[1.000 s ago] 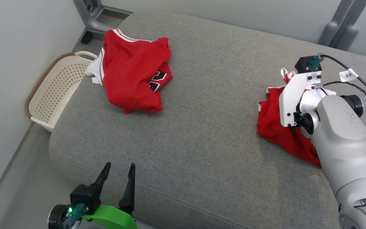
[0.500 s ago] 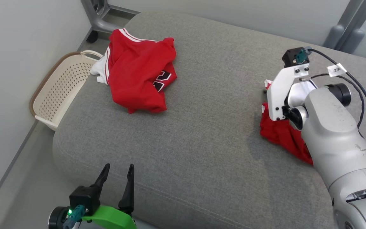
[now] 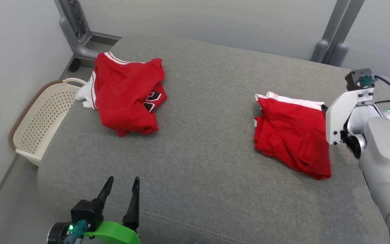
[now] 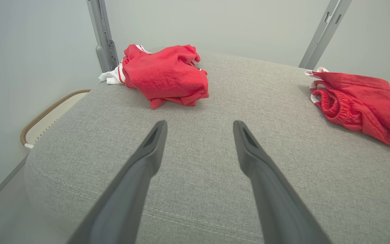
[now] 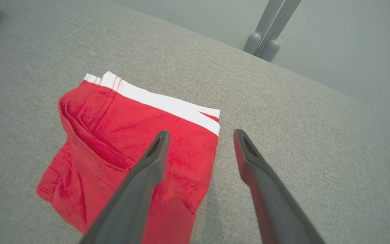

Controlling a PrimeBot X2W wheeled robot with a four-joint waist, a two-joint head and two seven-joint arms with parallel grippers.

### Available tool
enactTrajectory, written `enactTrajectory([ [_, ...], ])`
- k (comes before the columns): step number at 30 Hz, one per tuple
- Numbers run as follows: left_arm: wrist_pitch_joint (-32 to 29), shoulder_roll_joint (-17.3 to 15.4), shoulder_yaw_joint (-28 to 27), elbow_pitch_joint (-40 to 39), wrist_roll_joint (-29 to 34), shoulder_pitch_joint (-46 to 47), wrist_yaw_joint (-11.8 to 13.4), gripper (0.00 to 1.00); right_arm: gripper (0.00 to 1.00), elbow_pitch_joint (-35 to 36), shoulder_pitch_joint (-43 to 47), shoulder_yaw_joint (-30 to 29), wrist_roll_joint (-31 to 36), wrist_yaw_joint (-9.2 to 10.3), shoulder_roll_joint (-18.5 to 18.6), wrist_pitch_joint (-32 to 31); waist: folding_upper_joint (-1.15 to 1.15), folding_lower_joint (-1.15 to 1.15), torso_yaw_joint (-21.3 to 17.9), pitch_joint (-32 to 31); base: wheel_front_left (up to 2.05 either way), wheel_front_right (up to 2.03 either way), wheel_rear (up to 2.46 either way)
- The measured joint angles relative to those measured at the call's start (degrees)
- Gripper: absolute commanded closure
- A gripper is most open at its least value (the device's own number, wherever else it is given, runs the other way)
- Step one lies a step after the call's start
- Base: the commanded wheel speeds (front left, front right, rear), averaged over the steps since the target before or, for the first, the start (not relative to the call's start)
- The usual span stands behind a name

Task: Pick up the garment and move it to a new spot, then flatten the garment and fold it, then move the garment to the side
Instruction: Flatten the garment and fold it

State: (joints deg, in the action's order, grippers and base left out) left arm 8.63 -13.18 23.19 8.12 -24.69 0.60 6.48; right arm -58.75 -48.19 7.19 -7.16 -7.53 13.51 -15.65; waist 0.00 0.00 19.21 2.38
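Nearest you, the left end effector (image 3: 123,178) hovers at the grey cushion's (image 3: 201,142) front edge, fingers spread and empty. Further in, on the right, the right end effector (image 5: 201,132) is also open and holds nothing, by the edge of the folded red shorts (image 3: 291,135) lying flat. Beyond, at the far left, a crumpled red garment (image 3: 127,95) sits near a cream basket (image 3: 36,125).

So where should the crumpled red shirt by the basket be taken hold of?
Probably the near edge of the shirt, where folds bunch up above the cushion. It lies in a heap, so a pinch from above on that raised fold, coming from the robot's side with the open left gripper, looks easiest.
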Motion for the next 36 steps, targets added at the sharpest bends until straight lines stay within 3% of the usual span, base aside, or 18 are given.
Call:
enactTrajectory([
  [1, -0.1, -0.1, 0.0, 0.0, 0.0, -0.1, 0.0, 0.00, 0.80, -0.2, 1.0, -0.5, -0.1, 0.00, 0.5, 0.6, 0.00, 0.00, -0.2, -0.4, 0.00, 0.00, 0.00],
  [2, -0.1, -0.3, -0.1, 0.0, -0.1, -0.1, 0.1, 0.00, 1.00, -0.3, 2.0, -1.0, -0.1, 0.00, 0.7, 1.2, 0.00, 0.00, -0.5, -0.7, 0.00, 0.00, 0.00],
  [11, -0.3, -0.6, -0.2, -1.3, -0.2, -0.7, 0.7, 0.00, 1.00, -1.4, 7.9, -3.3, -0.2, 0.00, -1.2, 4.0, 0.00, 0.00, -2.0, -0.7, 0.00, 0.00, 0.00],
  [25, 0.3, -0.6, 0.3, -0.6, -0.4, 1.1, 0.6, 0.00, 1.00, -2.9, 8.5, -4.3, 0.7, 0.00, -5.3, 5.7, 0.00, 0.00, 0.5, 2.6, 0.00, 0.00, 0.00],
  [36, 0.6, -0.3, 0.7, 0.1, -0.8, 1.2, 0.7, 0.00, 1.00, -3.4, 7.1, -1.2, 1.0, 0.00, -8.2, 6.3, 0.00, 0.00, 1.7, 2.8, 0.00, 0.00, 0.00],
])
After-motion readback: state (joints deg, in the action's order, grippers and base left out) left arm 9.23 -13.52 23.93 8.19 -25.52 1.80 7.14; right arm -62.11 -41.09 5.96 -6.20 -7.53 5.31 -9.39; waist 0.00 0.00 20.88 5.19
